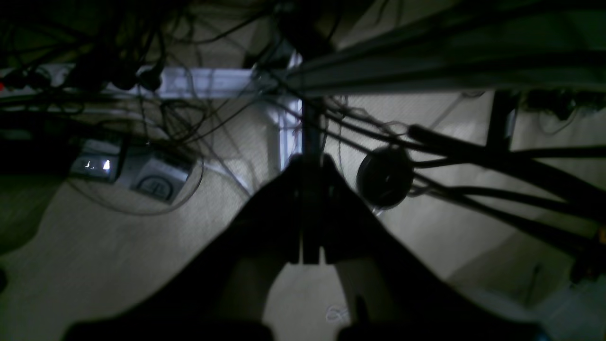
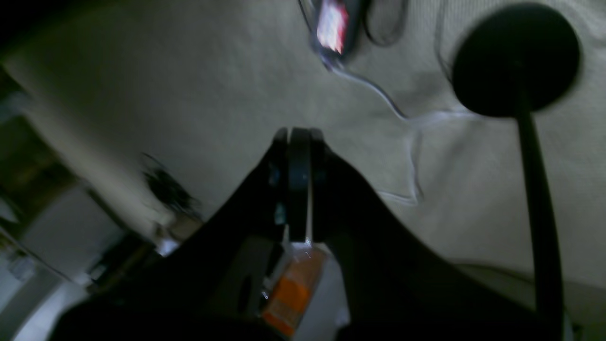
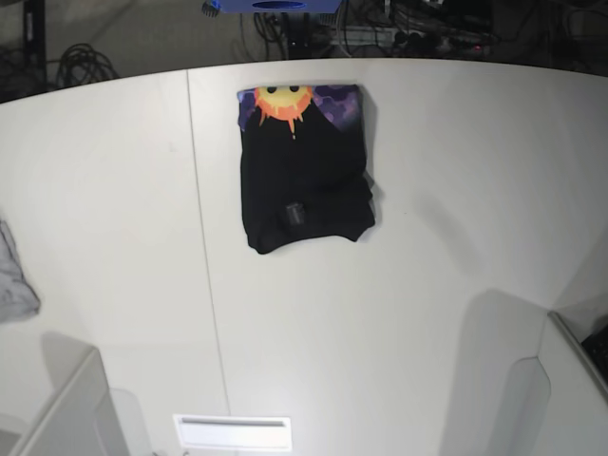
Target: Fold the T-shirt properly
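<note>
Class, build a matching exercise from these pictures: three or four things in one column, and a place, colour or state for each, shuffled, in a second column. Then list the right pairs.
Column one:
1. T-shirt
2. grey cloth
3. left pincer
4. sun print

Column two:
A. shut, holding nothing
B. folded into a compact black block near the table's far edge
C. orange-yellow, showing along the far edge of the folded shirt
D. at the edge of the base view, partly cut off

Pairs: 1-B, 2-D, 3-A, 4-C
</note>
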Robot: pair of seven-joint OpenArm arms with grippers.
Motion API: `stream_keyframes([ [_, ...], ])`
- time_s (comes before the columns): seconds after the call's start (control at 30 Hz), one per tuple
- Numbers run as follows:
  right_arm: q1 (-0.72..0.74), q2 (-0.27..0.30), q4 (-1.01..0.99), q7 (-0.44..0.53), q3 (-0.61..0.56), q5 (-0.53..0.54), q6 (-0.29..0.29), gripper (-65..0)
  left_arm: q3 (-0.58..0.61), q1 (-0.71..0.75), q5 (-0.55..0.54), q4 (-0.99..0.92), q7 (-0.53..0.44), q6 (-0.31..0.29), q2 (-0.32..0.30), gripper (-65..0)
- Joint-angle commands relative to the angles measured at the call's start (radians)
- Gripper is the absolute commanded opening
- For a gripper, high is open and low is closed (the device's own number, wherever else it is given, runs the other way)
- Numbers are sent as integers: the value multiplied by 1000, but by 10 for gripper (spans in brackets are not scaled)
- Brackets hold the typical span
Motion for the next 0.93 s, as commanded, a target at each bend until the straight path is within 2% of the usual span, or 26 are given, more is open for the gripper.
stream_keyframes([
  [0.0, -3, -3, -4, -18, 2, 3, 16, -650, 2, -3, 1, -5, 30, -9, -3, -650],
  [0.13, 46, -51, -9, -33, 3, 3, 15, -650, 3, -69, 1, -5, 176, -9, -1, -650],
  [0.2, 53, -66, -9, -33, 5, 3, -1, -650, 3, -89, 1, -3, 196, -7, -3, -650],
  [0.37, 55, -117, -9, -30, 2, 3, -174, -650, 3, -100, 2, 0, 197, -7, -5, -650],
  [0.43, 53, -134, -10, -10, 3, 3, -214, -650, 3, -100, 2, 0, 193, -7, -6, -650],
  [0.57, 44, -138, -12, 25, 3, 3, -220, -650, 0, -100, 1, 3, 193, -7, -6, -650],
  [0.9, 58, -138, -12, 25, 3, 3, -222, -650, 2, -92, -1, 50, 193, -6, -3, -650],
])
